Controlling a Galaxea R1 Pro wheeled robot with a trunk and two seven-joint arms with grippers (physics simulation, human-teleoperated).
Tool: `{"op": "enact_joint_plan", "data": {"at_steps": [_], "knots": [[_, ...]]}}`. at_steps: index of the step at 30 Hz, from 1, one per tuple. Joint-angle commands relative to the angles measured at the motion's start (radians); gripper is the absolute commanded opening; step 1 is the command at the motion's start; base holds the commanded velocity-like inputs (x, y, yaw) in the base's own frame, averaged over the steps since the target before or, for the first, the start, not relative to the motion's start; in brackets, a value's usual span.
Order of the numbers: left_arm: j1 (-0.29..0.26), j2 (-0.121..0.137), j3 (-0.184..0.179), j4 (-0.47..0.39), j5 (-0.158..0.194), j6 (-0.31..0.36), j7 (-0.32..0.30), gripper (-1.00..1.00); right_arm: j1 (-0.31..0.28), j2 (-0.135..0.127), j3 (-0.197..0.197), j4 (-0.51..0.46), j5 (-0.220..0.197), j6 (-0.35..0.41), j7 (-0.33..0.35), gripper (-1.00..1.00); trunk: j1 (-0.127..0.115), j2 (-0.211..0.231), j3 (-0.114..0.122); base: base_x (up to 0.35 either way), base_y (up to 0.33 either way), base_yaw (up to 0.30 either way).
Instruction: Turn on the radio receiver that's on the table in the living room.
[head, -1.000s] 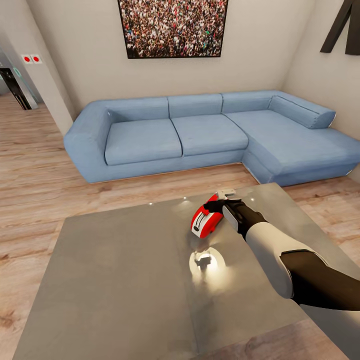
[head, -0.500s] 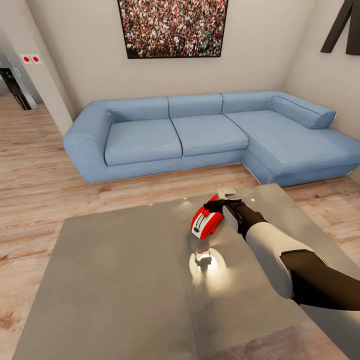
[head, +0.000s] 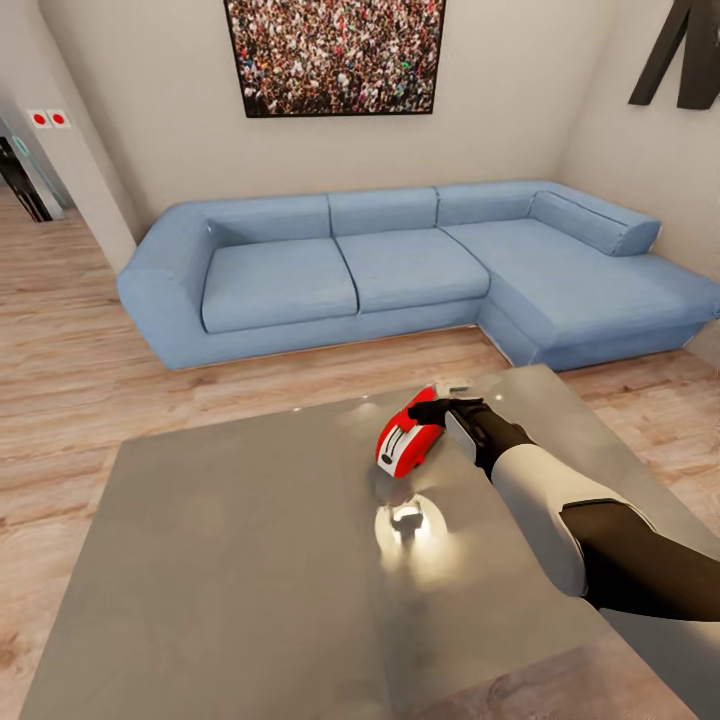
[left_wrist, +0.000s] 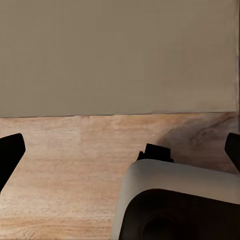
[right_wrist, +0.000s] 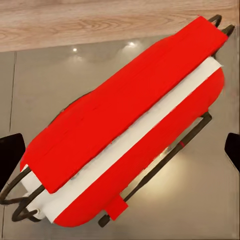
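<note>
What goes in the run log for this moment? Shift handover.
stage: at radio | right gripper: open, over radio | radio: on table | left gripper: open, idle

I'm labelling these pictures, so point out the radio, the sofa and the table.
radio receiver (head: 405, 442): head view, red face.
blue sofa (head: 280, 282): head view, left seat cushion.
table (head: 230, 560): head view, bare grey top.

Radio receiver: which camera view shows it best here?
The right wrist view: the radio receiver appears close up, with its red body and white edge band clear. The head view shows it small on the table, partly behind the right end effector.
</note>
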Motion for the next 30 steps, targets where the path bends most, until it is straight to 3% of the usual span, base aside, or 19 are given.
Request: {"op": "enact_joint_plan", "data": {"at_steps": [1, 30], "knots": [[0.0, 0.0, 0.0, 0.0, 0.0, 0.0, 0.0, 1.0, 0.0, 0.0, 0.0, 0.0, 0.0, 0.0, 0.0, 1.0, 0.0, 0.0, 0.0, 0.0, 0.0, -0.134], [0.0, -0.001, 0.0, 0.0, 0.0, 0.0, 0.0, 1.0, 0.0, 0.002, 0.001, 0.001, -0.003, -0.002, 0.002, 1.0, 0.0, 0.0, 0.0, 0.0, 0.0, -0.011]]}}
